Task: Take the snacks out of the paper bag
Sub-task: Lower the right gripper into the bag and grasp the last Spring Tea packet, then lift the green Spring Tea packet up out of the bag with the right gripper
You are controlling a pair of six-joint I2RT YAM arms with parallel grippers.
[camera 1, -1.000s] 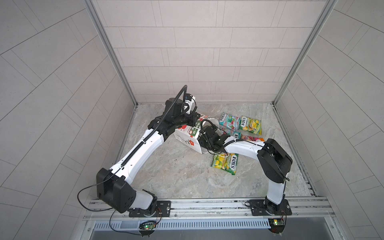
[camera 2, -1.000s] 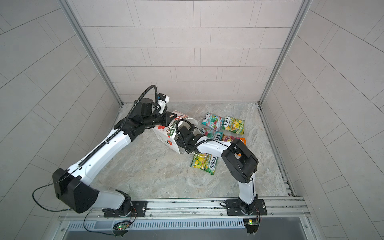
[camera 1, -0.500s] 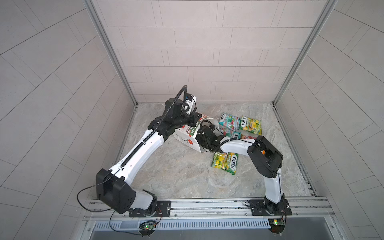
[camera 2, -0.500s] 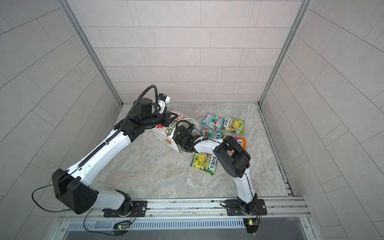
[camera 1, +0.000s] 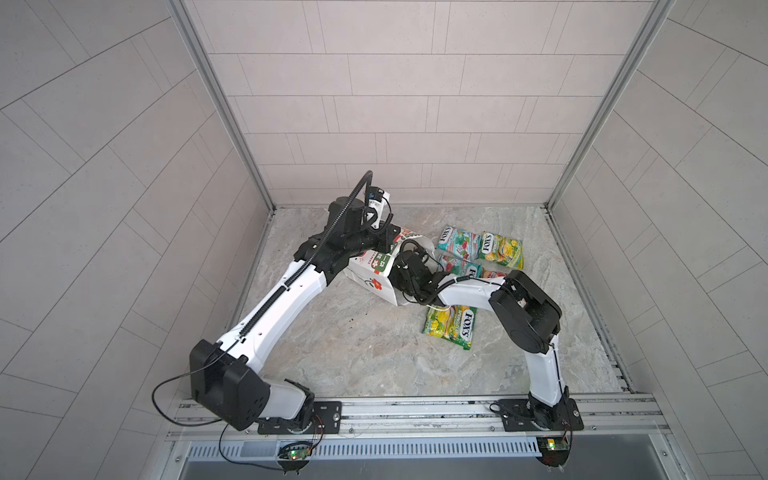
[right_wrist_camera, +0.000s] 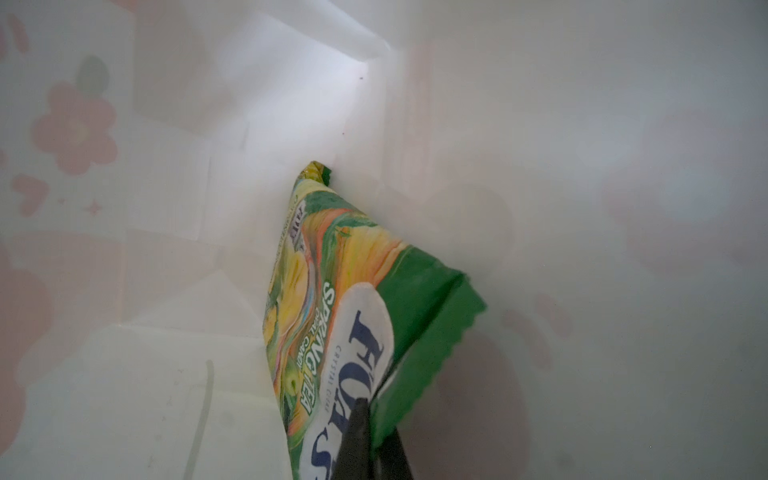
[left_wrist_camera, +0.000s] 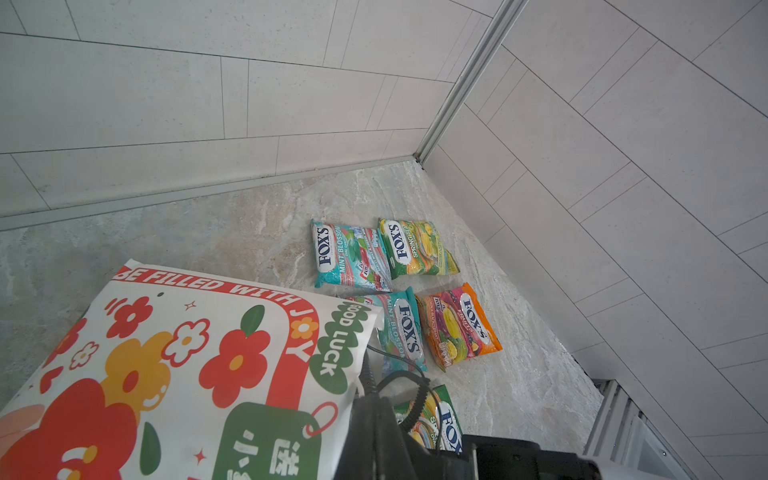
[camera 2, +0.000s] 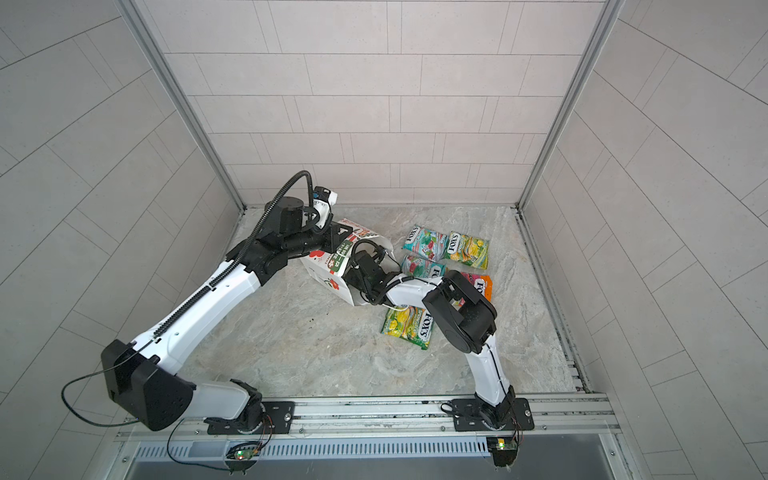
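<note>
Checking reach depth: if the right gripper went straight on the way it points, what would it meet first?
The right gripper, shut on the green-yellow glossy FOX'S packet, points deeper into the white paper gift bag; probably the bag's folded bottom comes first, though depth is unclear.

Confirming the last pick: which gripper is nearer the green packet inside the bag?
Right. The right gripper is inside the bag, shut on the packet; the left gripper grips the bag's outside.

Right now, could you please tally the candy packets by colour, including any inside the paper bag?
Teal packets: 2
Green-yellow packets: 3 (one inside the paper bag)
Orange packet: 1
Total: 6
</note>
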